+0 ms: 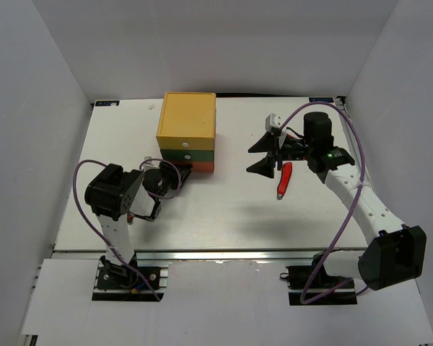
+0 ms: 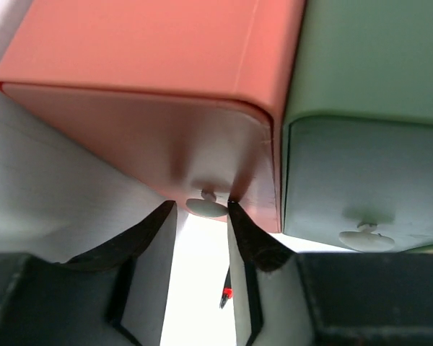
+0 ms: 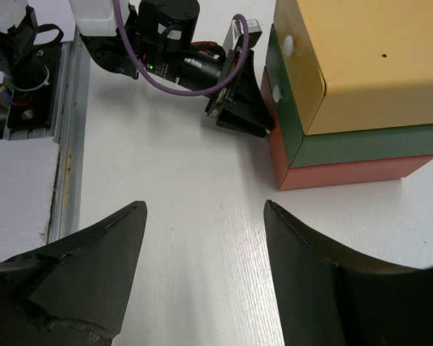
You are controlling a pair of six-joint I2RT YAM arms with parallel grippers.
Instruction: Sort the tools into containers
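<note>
Two arms are sitting at the near edge of the white table (image 1: 224,209), and we are looking from there toward the back.

We are meeting the left claw (image 2: 202,205) first. It is reaching low, right up to the front of the red-orange bottom drawer (image 2: 130,137). Its two black fingers (image 2: 249,238) are standing one on each side of that drawer's white knob (image 2: 207,207). One finger is touching the knob's edge. A thin bright strip is showing beside the other finger. So we cannot tell if the claw is really pinching the knob or only sitting around it.

A little farther out, on the right side, one red-handled tool (image 1: 283,179) is lying flat on the table. Its dark end is pointing toward the near edge.

The right claw (image 1: 263,156) is hanging up in the air, with the tool just beside it in the top view. Its fingers are spread wide apart and it is holding nothing. Its own camera is looking down at bare table between them.

Farthest back, the small chest is standing near the middle of the table. We are seeing the green middle drawer (image 1: 187,153) sitting on the red-orange one, and the yellow top drawer (image 1: 186,115) sitting on the green one.
</note>
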